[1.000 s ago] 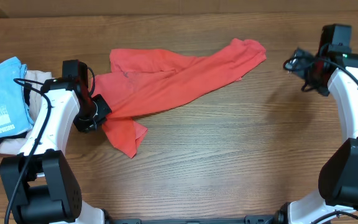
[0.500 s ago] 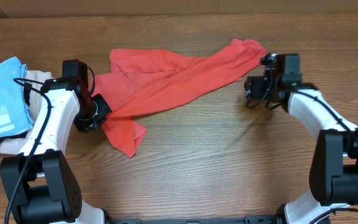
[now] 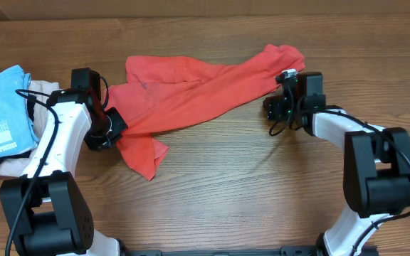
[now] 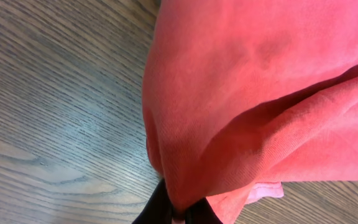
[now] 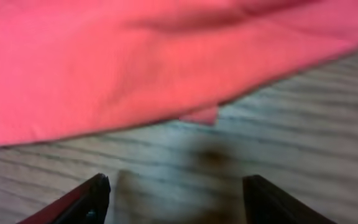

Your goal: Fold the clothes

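Coral-red T-shirt (image 3: pixel 191 89) looks limp and light, likely to drag. The left tool (image 3: pixel 116 134) pinches its edge, and the right tool (image 3: pixel 269 108) gapes empty beside the far hem, a sensible hold.

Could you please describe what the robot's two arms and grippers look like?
The left arm and right arm have smooth white links between bulky black joints and bases. Thin black cables loop along them. The left gripper and right gripper are black, with dark wedge-shaped fingers.
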`<state>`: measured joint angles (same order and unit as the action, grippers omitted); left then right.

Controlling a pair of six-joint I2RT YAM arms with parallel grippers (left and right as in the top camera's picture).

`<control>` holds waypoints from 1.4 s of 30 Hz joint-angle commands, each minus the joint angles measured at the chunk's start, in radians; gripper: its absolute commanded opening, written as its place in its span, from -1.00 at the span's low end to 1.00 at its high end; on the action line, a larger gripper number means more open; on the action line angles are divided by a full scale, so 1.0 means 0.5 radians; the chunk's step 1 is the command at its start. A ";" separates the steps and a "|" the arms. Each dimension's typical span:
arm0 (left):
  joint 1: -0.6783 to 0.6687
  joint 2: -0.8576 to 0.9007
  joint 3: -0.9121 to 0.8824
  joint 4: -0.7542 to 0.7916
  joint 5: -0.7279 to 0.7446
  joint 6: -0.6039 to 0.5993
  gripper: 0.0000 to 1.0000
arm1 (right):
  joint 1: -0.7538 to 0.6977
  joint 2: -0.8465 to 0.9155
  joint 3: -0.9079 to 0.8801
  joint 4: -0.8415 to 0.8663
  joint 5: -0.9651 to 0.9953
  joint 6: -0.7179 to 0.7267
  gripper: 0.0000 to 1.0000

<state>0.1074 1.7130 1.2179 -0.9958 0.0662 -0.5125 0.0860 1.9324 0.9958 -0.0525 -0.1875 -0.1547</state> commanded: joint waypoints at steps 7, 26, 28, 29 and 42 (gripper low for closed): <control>0.007 -0.044 -0.008 0.012 -0.028 0.037 -0.90 | 0.000 0.165 -0.023 0.217 -0.035 -0.006 0.45; 0.007 -0.044 -0.008 0.012 -0.028 0.037 -0.90 | 0.022 0.182 -0.023 0.411 -0.078 -0.007 -0.18; 0.007 -0.044 -0.008 0.013 -0.028 0.037 -0.90 | 0.022 0.182 -0.023 0.411 -0.078 -0.007 -0.32; 0.007 -0.044 -0.008 0.014 -0.028 0.037 -0.90 | 0.022 0.182 -0.023 0.412 -0.078 -0.007 -0.41; 0.007 -0.044 -0.008 0.064 -0.028 0.031 -0.90 | 0.004 -0.072 -0.020 0.138 0.253 0.164 -0.92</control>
<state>0.1074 1.7130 1.2179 -0.9745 0.0662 -0.5129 0.0933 1.9793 0.9939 0.0750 -0.1520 -0.1398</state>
